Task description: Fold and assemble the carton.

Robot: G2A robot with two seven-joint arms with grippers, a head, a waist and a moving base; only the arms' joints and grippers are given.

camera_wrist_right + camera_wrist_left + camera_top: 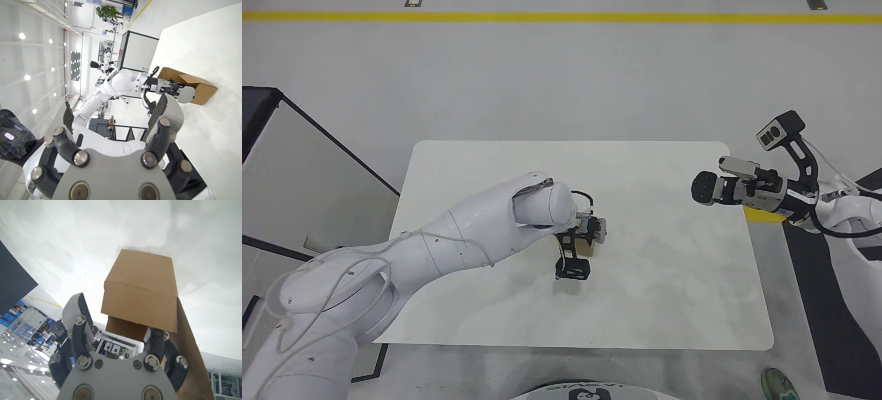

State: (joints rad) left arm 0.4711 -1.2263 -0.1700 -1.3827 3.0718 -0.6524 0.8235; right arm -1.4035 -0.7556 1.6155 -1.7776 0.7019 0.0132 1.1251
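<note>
Hiding behind carton [140,289]: one of L fingers [83,308]

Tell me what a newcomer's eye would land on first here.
The brown cardboard carton near the middle of the white table, flaps not yet closed, with the left arm's tool open at it, one finger partly hidden behind a flap. Next, the right arm's tool, open and empty, above the table's right side.
</note>
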